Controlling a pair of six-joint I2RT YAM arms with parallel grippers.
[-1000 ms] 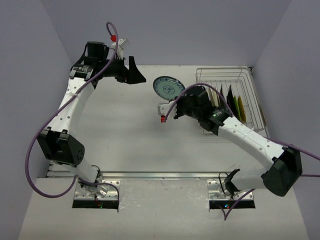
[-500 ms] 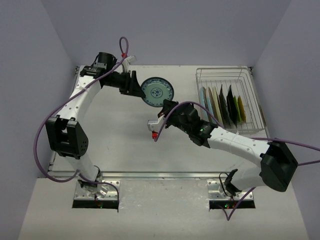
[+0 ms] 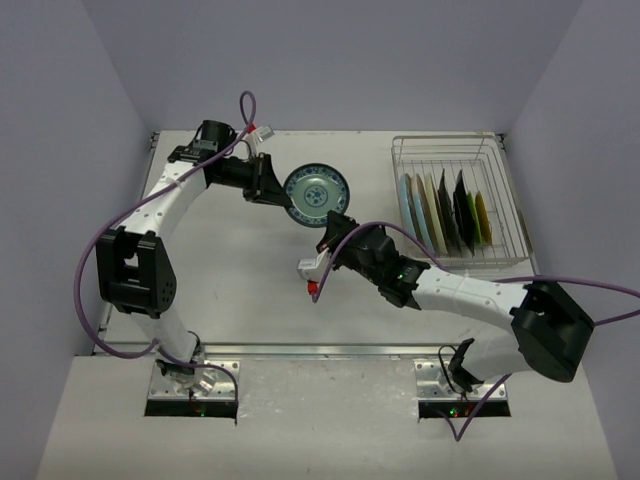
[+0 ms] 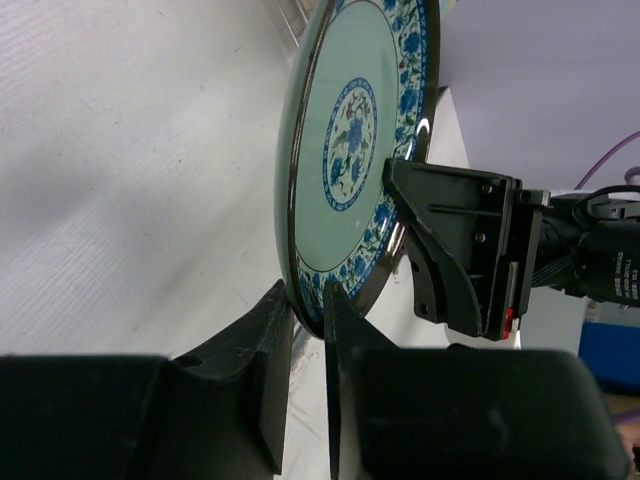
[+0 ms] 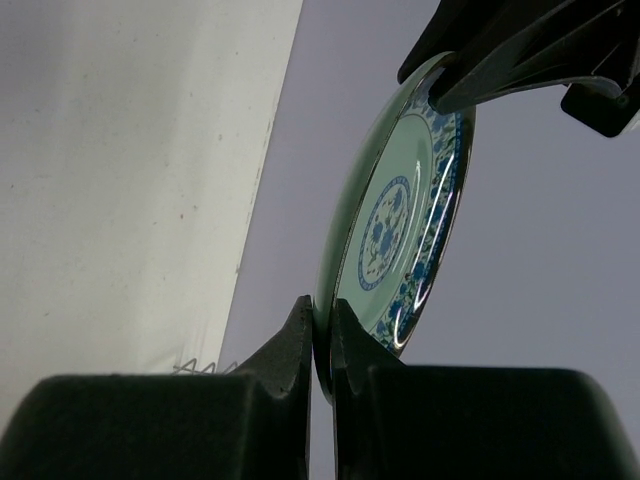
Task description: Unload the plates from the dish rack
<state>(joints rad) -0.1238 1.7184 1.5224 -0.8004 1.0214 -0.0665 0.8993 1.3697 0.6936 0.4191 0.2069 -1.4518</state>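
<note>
Left gripper is clamped on the far-left rim of the blue-patterned plate. Right gripper is pinched on the near-right rim, so both arms hold it mid-air over the table, well left of the dish rack. Plate is roughly flat, grips on neighbouring parts of its rim. Glazed ceramic w/ pale green centre, blue floral border, thin slick rim. Looks like a hand-over, so one side prob. lets go next. Several other plates stand upright in the wire slots, nearer the right arm.
</note>
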